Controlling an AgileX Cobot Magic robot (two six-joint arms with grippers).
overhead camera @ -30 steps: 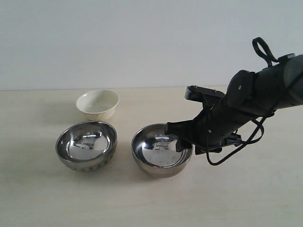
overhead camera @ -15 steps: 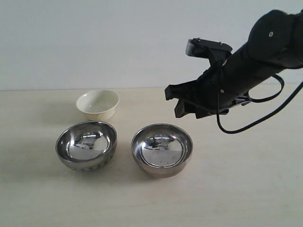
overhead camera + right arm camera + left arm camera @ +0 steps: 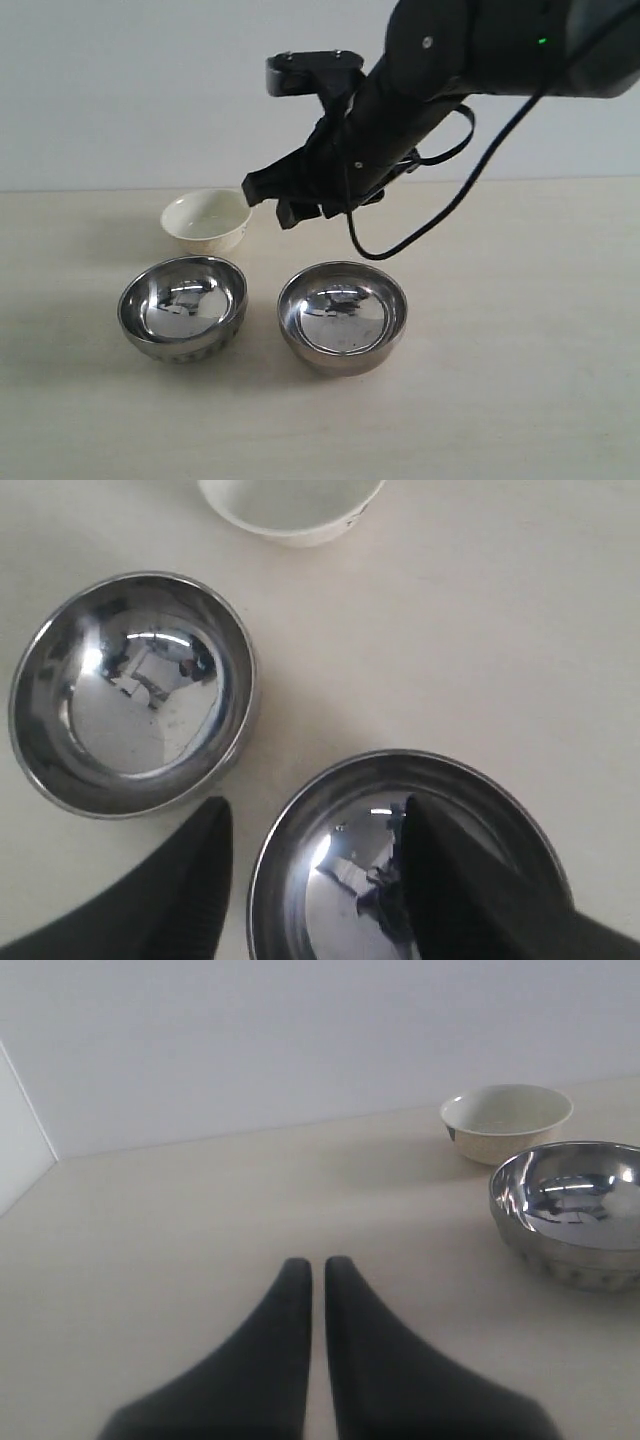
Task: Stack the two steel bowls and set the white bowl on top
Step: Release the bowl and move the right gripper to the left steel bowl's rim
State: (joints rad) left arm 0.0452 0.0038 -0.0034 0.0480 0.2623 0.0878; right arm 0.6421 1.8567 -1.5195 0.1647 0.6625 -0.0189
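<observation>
Nothing is stacked yet. The left steel bowl and right steel bowl sit apart, with the white bowl just behind the left one. Your right claw hangs wide and empty above them. Your left claw is pinched together, empty.

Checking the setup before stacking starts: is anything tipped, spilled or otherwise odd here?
Nothing stands out. The white bowl, left steel bowl and right steel bowl all sit upright, empty and apart on the table. The open right gripper hangs above them, holding nothing.
</observation>
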